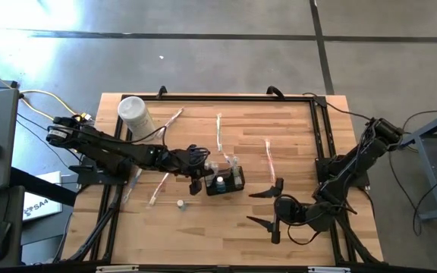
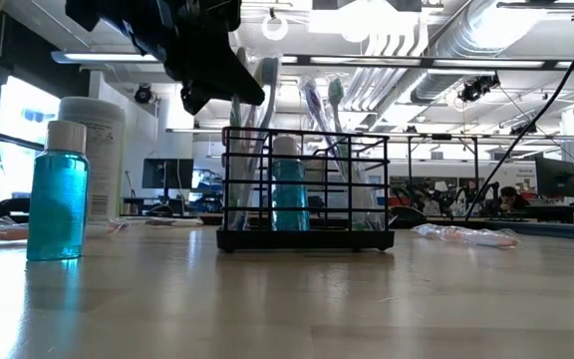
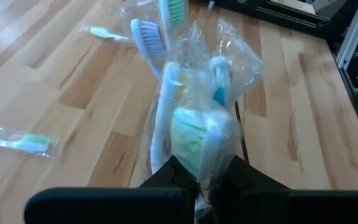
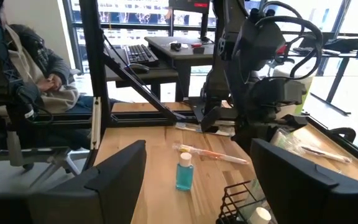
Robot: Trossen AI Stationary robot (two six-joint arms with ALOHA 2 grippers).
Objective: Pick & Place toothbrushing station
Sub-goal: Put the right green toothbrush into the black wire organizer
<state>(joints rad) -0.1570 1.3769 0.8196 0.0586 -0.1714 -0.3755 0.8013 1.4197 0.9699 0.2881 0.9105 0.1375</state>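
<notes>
High view puts the left gripper [image 1: 196, 180] right at the left end of the black holder box [image 1: 226, 182], which sits near the middle of the wooden table [image 1: 294, 129]. Its fingers are pressed together on a plastic-wrapped toothbrush [image 3: 194, 134], and the left wrist view shows that brush pointing straight away from the fingers, bristle end farthest, with other wrapped brushes standing just beyond it. From the low view, the gripper hangs above the box's left corner, and the brush handles already in the box rise past its wire rim beside a small blue bottle [image 2: 289, 189] inside.

The relation that matters seems to be height and tilt: the held brush's long axis runs nearly upright over a left compartment, so the next move is probably a short drop and a release. Room is tight there, with brushes crowding the same end.

The right gripper [image 1: 273, 212] waits spread wide near the table's right front, well apart from the box. A second blue bottle [image 2: 56, 191], a white canister [image 1: 135, 115] and loose wrapped brushes [image 1: 220, 130] lie clear of the box. A seated person [image 4: 30, 68] shows beyond the table.
</notes>
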